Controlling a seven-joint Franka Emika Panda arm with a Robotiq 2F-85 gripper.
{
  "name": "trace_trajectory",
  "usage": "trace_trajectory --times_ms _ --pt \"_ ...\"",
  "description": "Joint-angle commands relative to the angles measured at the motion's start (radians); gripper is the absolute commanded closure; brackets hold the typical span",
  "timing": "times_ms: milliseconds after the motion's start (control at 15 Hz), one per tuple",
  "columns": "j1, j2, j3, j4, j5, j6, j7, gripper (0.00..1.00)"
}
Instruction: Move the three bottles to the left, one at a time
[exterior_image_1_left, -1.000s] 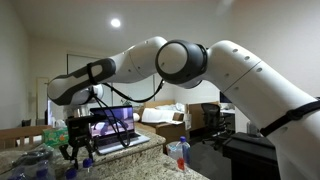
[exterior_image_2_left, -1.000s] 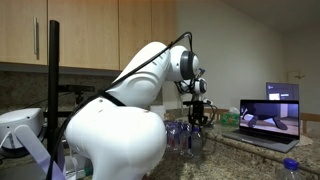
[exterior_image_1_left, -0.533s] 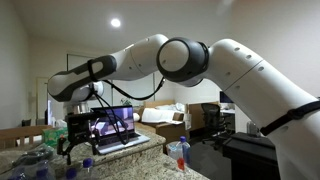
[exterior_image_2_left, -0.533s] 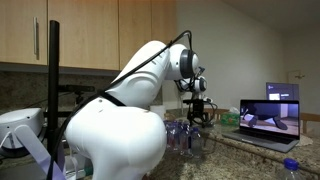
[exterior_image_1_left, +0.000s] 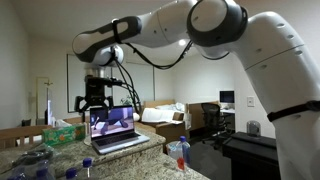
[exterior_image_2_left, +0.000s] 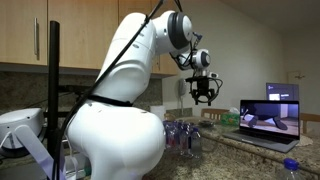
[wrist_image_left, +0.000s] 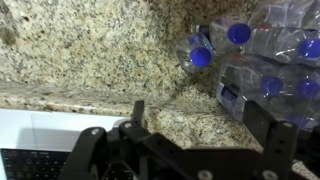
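Observation:
Clear plastic bottles with blue caps stand bunched on the granite counter (wrist_image_left: 90, 50). In the wrist view one bottle (wrist_image_left: 200, 55) stands a little apart from the others (wrist_image_left: 270, 85). In both exterior views the bottles (exterior_image_1_left: 85, 163) (exterior_image_2_left: 185, 135) sit low on the counter. My gripper (exterior_image_1_left: 95, 100) (exterior_image_2_left: 205, 93) hangs high above them, well clear of the caps. In the wrist view my gripper (wrist_image_left: 200, 125) is open, both fingers (wrist_image_left: 137, 112) spread wide over bare granite with nothing between them.
An open laptop (exterior_image_1_left: 115, 130) (exterior_image_2_left: 268, 118) with a lit screen stands on the counter beside the bottles; its white edge (wrist_image_left: 50, 130) shows below the gripper. A green box (exterior_image_1_left: 62, 132) sits behind the bottles. A red-and-clear container (exterior_image_1_left: 180, 152) stands on the counter near its edge.
The gripper has opened and risen from bottle height on the counter to well above the laptop. The bottle it was down at stays standing on the counter.

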Motion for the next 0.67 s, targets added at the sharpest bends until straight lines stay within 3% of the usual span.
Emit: trace_trajectory --times_ms 0,200,600 --pt "-0.088 -0.197 -0.020 -0.234 0.077 0.022 0.002 0.00" --pt "-0.162 -0.306 -0.060 -0.373 0.104 0.036 -0.017 0.00" --pt "-0.306 -0.475 -0.163 -0.610 -0.027 0.061 0.024 0.00"
